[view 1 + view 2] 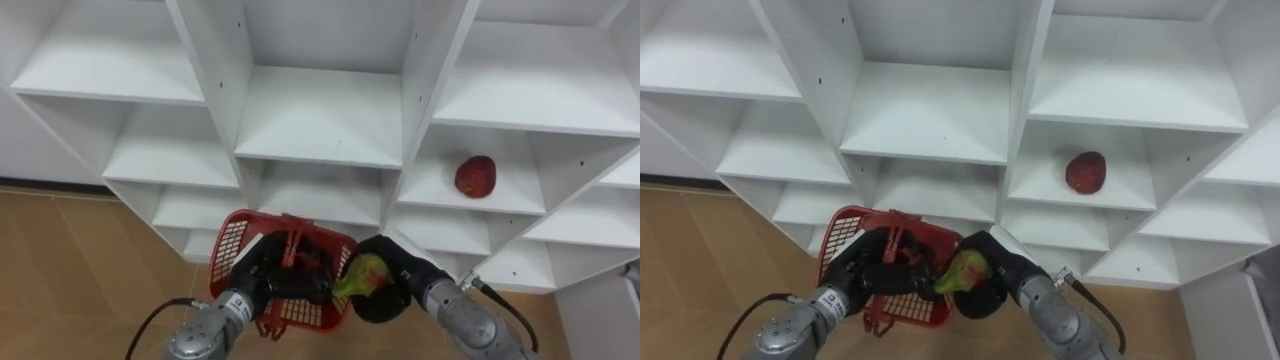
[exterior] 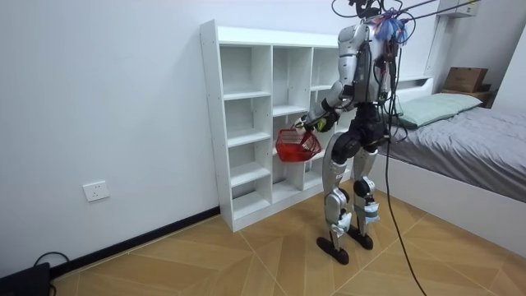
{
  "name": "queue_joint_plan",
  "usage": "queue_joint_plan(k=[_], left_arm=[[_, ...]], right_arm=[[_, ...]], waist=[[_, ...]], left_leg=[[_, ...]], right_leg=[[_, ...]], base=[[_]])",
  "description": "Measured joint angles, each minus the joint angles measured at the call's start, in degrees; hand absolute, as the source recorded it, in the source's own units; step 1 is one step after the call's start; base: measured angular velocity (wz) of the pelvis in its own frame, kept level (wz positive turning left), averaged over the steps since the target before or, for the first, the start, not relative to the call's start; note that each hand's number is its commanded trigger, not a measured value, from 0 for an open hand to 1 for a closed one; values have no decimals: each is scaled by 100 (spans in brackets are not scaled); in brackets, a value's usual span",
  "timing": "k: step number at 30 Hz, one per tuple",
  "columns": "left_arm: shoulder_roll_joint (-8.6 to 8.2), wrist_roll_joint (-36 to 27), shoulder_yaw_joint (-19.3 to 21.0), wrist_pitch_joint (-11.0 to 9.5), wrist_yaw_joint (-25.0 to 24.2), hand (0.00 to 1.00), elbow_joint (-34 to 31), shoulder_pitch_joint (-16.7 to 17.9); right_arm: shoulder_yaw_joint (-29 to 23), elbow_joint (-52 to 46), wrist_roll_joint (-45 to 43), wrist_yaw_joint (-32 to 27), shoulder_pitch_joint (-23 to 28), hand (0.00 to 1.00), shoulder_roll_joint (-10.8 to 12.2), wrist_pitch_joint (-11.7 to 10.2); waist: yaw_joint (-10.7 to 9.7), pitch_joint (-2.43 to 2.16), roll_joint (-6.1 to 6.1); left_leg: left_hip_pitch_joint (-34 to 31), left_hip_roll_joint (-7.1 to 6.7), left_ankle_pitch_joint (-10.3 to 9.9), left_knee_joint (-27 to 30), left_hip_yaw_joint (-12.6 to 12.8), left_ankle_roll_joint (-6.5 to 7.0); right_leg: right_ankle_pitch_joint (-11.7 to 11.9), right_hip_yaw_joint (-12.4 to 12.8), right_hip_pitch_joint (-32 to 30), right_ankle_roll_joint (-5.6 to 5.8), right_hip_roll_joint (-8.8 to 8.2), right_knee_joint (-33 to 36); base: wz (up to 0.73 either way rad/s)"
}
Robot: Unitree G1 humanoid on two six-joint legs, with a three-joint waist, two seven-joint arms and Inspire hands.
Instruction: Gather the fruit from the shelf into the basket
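Fruit (image 1: 362,275), green blushing to red, smooth-skinned and pear-like: being clasped in the right hand (image 1: 402,285) with dark fingers curling round it, just in front of the closet (image 1: 320,120), below its middle column. Hovering right at the near rim of the basket (image 1: 232,250), touching or almost touching it.

Second fruit (image 1: 476,176), round, deep red, dimpled on top: lying alone on a closet shelf in the column to the right, well apart from both hands. Standing to its left: a white upright panel rising between the two columns.

Gripping the basket with the left hand (image 1: 262,285), probably by the handle, hard to be sure through the tangle of dark fingers and red bars. Hanging before the closet's lower shelves and hiding part of them: red plastic, open lattice walls, rounded rectangular rim.

Standing upright close in front of the closet, both forearms reaching forward at about waist height. Closet: white, smooth, matte boards forming square open compartments, small peg holes dotting the uprights.

Spreading out beneath the closet: wooden floor (image 1: 70,260), warm brown, laid in a herringbone pattern. Lying beyond the closet toward the room view's right: bed (image 2: 477,140) with a grey cover. Sitting low on the wall toward the room view's left of the closet: white socket (image 2: 96,191).
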Motion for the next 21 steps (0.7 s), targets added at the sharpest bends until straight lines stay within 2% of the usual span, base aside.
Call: queue_joint_plan(k=[10,15,21], left_arm=[[-133,-64,-9,1,-42,100,-3,-1],[-148,-71,-21,2,-116,100,-3,-2],[-108,-293,-239,4,-237,100,-3,1]], right_arm=[[8,-1,-8,-68,-8,100,-99,1],[9,0,-8,-78,-8,100,-107,1],[11,1,-203,-98,-7,100,-111,6]], waist=[[5,-10,22],[12,-27,38],[3,-43,47]], left_leg=[[-4,-5,0,-2,-28,0],[8,-3,1,-2,-10,1],[16,-3,2,6,19,1]], right_leg=[[0,12,-8,0,-3,-2],[0,34,-9,0,-12,-1],[0,24,3,0,-16,0]], base=[[0],[-1],[0]])
